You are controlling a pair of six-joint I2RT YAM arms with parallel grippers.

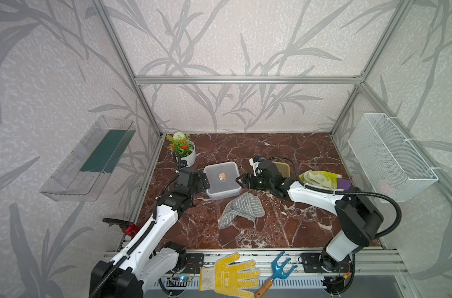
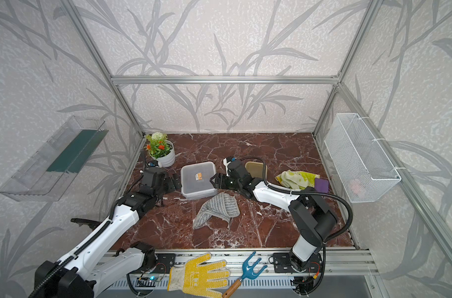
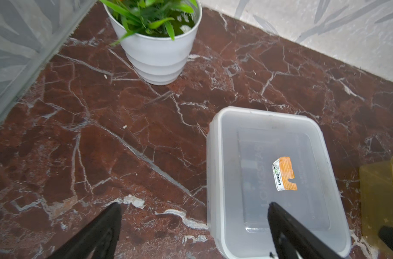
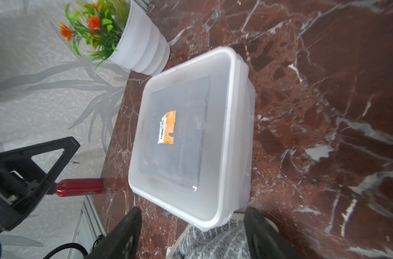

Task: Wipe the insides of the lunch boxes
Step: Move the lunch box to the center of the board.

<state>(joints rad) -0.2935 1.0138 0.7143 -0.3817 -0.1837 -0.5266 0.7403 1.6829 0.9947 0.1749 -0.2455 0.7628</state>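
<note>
The larger clear greyish lunch box [image 1: 222, 180] [image 2: 198, 179] stands mid-table with its lid on and an orange sticker on top. My left gripper [image 1: 205, 182] [image 3: 194, 207] is open at its left side, one finger over the lid [image 3: 269, 179] and the other over bare table. From the right, my right gripper [image 1: 239, 180] [image 4: 193, 212] is open, its fingers standing either side of the box's near corner [image 4: 191, 134]. A grey striped cloth [image 1: 241, 209] [image 4: 213, 242] lies just in front of the box. The smaller amber lunch box [image 1: 284, 167] [image 3: 379, 197] sits behind the right wrist, partly hidden.
A white potted plant [image 1: 185, 151] stands at the back left. A yellow-green cloth [image 1: 317, 178] and a purple item [image 1: 343, 183] lie at the right. A wire basket [image 1: 390, 157] and a clear tray [image 1: 88, 160] hang on the side walls. A glove [image 1: 227, 276] and a rake [image 1: 276, 273] lie on the front rail.
</note>
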